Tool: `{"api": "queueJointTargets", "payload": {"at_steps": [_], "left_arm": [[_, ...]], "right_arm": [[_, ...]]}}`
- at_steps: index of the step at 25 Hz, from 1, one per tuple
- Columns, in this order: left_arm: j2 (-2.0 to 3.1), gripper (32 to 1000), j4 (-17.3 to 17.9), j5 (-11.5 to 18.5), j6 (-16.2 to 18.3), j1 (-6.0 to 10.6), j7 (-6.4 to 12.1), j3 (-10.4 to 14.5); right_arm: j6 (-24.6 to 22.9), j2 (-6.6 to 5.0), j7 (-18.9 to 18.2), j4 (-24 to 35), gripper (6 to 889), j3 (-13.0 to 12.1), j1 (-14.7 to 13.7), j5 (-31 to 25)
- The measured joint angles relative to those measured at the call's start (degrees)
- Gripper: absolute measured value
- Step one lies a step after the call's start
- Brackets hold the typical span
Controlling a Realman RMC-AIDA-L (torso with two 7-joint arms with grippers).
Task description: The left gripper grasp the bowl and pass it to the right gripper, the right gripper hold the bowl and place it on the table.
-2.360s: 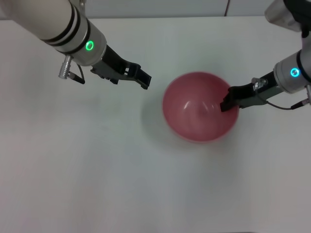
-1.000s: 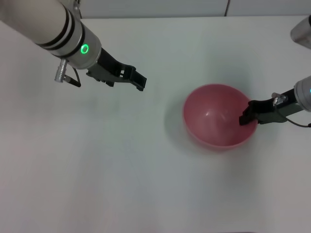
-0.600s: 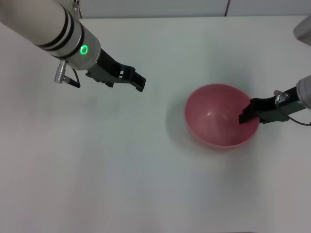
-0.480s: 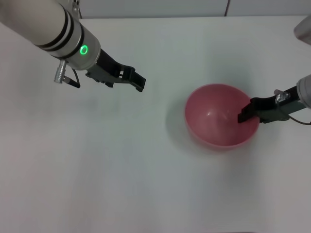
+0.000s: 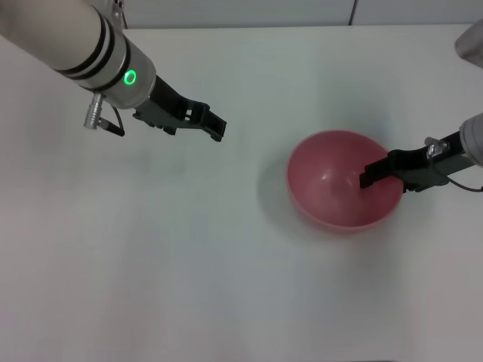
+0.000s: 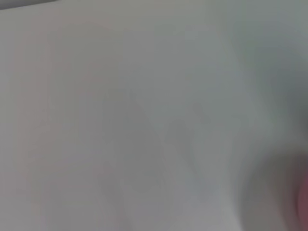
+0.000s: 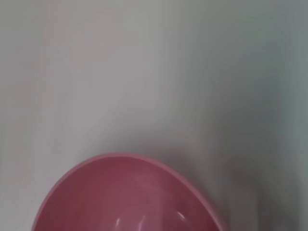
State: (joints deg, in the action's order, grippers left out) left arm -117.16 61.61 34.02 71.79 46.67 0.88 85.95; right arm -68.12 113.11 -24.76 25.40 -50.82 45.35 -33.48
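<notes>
Right hand point(image 5: 367, 178), seen from the head camera: its fingers reach over the right rim of the bowl point(image 5: 337, 190) and into the hollow. Compared with half a second earlier the tip sits farther inward, away from the rim; it has let go of the rim. The bowl stands upright on the bench point(image 5: 226, 286), right of centre, where it stood half a second ago. Left hand point(image 5: 213, 125): hovering over the bench's upper left, well apart from the bowl, fingers close together and holding nothing, unchanged. The right wrist camera shows the bowl's point(image 7: 130, 197) rim and inside from above.
</notes>
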Motion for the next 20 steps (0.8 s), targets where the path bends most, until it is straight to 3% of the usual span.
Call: {"api": "queueJointTargets", "payload": {"at_steps": [2,8,15,20], "left_arm": [[0.0,850,0.0,0.0,-0.22,0.0,0.0,0.0],[0.0,850,0.0,0.11,-0.46,-0.21,0.0,0.0],[0.0,850,0.0,-0.01,-0.45,-0.73,0.0,0.0],[0.05,850,-0.05,-0.04,-0.56,-1.57,0.0,-0.06]], "right_arm": [[0.0,0.0,0.0,0.0,612,0.01,0.0,0.0],[-0.61,0.0,0.0,0.0,695,0.02,0.02,-0.02],[-1.17,0.01,0.2,0.3,695,0.02,0.13,-0.19],[-4.15,0.17,1.87,4.0,695,-0.23,0.14,0.01]]}}
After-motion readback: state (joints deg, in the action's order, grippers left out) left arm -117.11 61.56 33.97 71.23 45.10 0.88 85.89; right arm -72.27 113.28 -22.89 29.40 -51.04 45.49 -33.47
